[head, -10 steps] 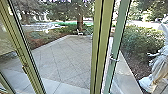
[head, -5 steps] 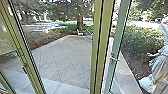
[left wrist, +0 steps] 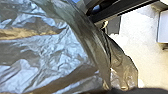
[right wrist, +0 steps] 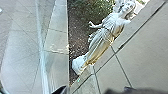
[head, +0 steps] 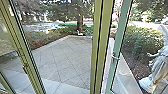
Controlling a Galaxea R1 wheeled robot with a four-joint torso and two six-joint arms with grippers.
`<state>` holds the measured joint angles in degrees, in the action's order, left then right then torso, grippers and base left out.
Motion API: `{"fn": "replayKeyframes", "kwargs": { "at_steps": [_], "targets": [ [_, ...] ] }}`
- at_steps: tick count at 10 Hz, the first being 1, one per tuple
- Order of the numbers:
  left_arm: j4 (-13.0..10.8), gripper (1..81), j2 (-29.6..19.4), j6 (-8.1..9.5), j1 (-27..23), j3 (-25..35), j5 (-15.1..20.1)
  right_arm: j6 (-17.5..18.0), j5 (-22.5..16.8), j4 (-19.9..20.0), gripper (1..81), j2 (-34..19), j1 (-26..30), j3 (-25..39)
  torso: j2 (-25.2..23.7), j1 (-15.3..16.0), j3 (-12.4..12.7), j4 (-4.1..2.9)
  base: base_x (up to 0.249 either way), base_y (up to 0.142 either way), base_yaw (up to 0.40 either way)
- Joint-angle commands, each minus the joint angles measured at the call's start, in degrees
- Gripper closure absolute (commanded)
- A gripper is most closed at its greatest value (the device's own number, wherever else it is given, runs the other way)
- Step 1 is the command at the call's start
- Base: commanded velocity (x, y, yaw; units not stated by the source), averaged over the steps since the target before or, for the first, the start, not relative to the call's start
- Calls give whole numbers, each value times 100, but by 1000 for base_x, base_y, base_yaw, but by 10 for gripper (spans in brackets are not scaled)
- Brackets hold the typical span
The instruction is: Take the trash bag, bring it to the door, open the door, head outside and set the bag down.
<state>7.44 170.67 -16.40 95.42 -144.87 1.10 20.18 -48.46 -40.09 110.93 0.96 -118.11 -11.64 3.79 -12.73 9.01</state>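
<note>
Whether the left claw is open or closed cannot be told, and the same goes for the right claw. The trash bag (left wrist: pixel 55 55) is close to the left wrist camera, its film crumpled and shiny, with blue-silver glints and brownish folds; a thinner, see-through part (left wrist: pixel 125 68) bulges from it, with a pale floor (left wrist: pixel 141 27) beyond. What grips the bag is unclear. The right wrist view shows a pale statue (right wrist: pixel 106 37) in a draped robe, one arm held out, between a planting bed (right wrist: pixel 78 40) and paving. In the head view, olive-green frame posts (head: pixel 101 47) and a greener upright (head: pixel 119 40) with a metal fitting (head: pixel 115 58) stand before a paved yard (head: pixel 65 60), bordered by shrubs (head: pixel 142 42) and a tree trunk (head: pixel 79 22).
</note>
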Motion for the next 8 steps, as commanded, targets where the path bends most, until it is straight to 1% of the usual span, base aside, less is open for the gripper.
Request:
{"fn": "replayKeyframes", "kwargs": {
  "at_steps": [1,2,3,4,5,6,8],
  "targets": [
    [39,811,12,-4,-53,64,496,-339,627,-1439,10,-86,680,-598,0,0,0,0,0,0,0],
    [39,811,20,-4,-62,64,497,-339,618,-1466,10,-104,672,-589,0,0,0,0,0,0,0],
    [39,811,29,-13,-53,64,497,-339,609,-1466,10,-121,663,-580,0,0,0,161,0,0,0],
    [39,811,20,-13,-53,64,497,-348,609,-1475,10,-148,663,-580,0,0,0,37,0,0,0],
    [39,811,20,-13,-62,64,497,-383,609,-1510,10,-165,663,-598,0,2,-2,99,0,0,0],
    [30,811,38,-13,-54,64,497,-392,644,-1632,10,-200,654,-606,2,5,-2,127,0,0,0],
    [30,811,47,-13,-53,64,506,-383,846,-1842,10,-218,645,-668,2,5,-2,127,0,0,0]
  ]
}}
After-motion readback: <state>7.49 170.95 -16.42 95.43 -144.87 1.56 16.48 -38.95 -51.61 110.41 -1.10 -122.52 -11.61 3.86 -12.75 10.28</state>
